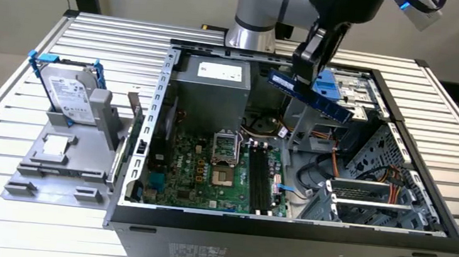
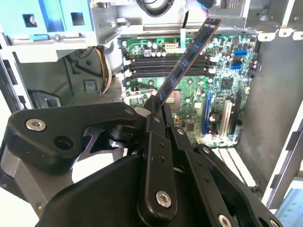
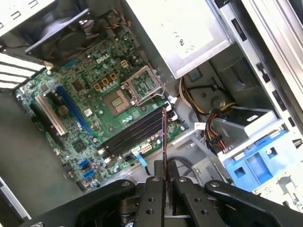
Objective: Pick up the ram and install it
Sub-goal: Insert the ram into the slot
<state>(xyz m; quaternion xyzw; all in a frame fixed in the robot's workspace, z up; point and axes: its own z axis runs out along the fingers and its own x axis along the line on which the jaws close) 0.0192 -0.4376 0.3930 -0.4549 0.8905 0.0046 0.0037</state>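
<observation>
The ram [image 1: 310, 96], a long blue board with dark chips, hangs tilted in the air above the open computer case, over the far right part of it in the exterior view. My gripper [image 1: 300, 72] is shut on it near its middle. In the second wrist view the ram [image 2: 187, 61] sticks out from between the black fingers [image 2: 154, 124] toward the green motherboard [image 2: 222, 80]. The first wrist view has the ram [image 3: 164, 142] edge-on above the long black slots [image 3: 135, 135], well apart from them. Those slots [image 1: 260, 182] lie near the case's front wall.
The case [image 1: 287, 235] lies open on a slatted metal table. Inside are a grey power supply [image 1: 212, 89], a CPU socket [image 1: 222, 159], cables and a light-blue drive bracket [image 1: 326, 84]. A hard drive in a grey stand [image 1: 72, 97] sits at the exterior view's left.
</observation>
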